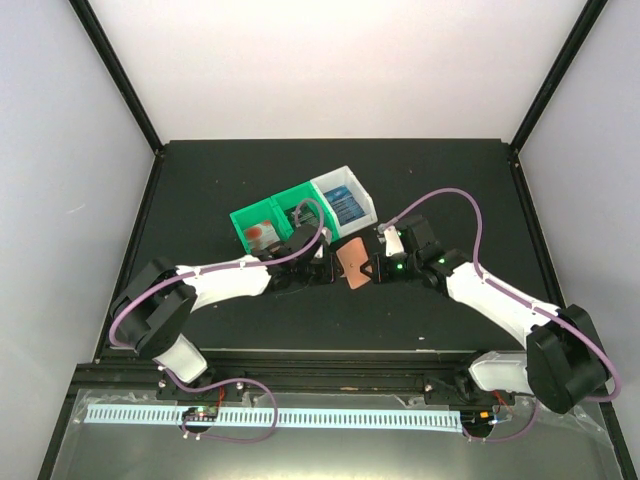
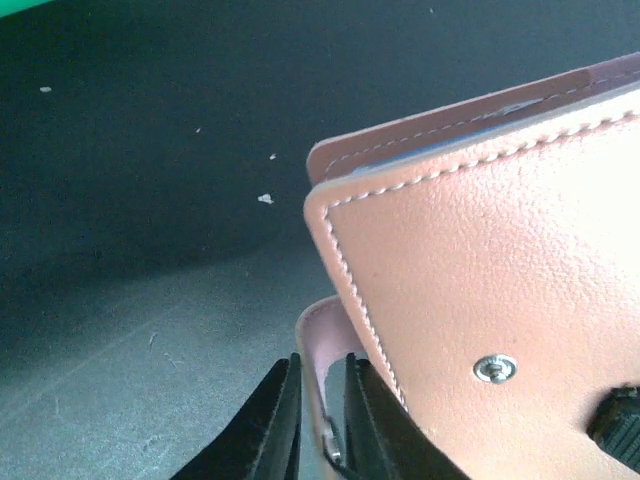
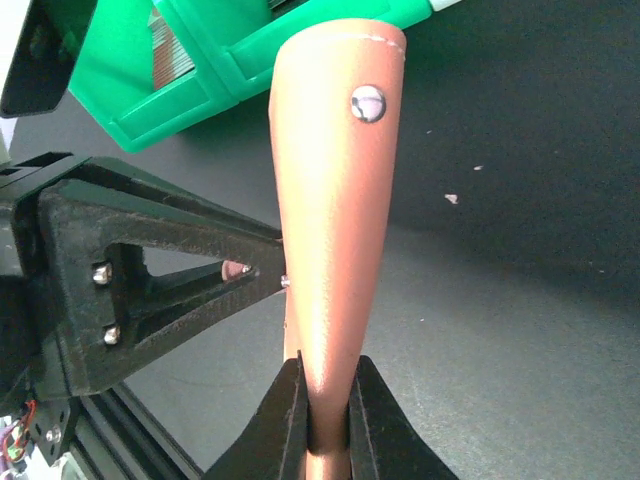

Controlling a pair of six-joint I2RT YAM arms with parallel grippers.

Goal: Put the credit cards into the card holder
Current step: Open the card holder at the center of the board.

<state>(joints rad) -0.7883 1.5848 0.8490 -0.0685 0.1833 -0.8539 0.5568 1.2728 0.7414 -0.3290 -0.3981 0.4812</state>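
Observation:
The salmon-brown card holder (image 1: 352,262) hangs closed and on edge between my two grippers, in front of the bins. My right gripper (image 3: 326,420) is shut on its right edge, and its metal snap stud (image 3: 368,103) shows near the top. My left gripper (image 2: 322,420) has narrowed around the holder's pale pink edge, which lies between the fingers. The wallet's stitched face (image 2: 480,270) fills the right of the left wrist view. Credit cards lie in the bins: blue ones in the white bin (image 1: 345,207) and a white one with red marks in the green bin (image 1: 258,233).
The green bin (image 1: 262,215) and the white bin (image 1: 362,195) stand side by side just behind the card holder. In the right wrist view the green bin (image 3: 150,90) sits close behind the wallet. Black table mat (image 1: 440,180) lies all around, with the rail along the near edge.

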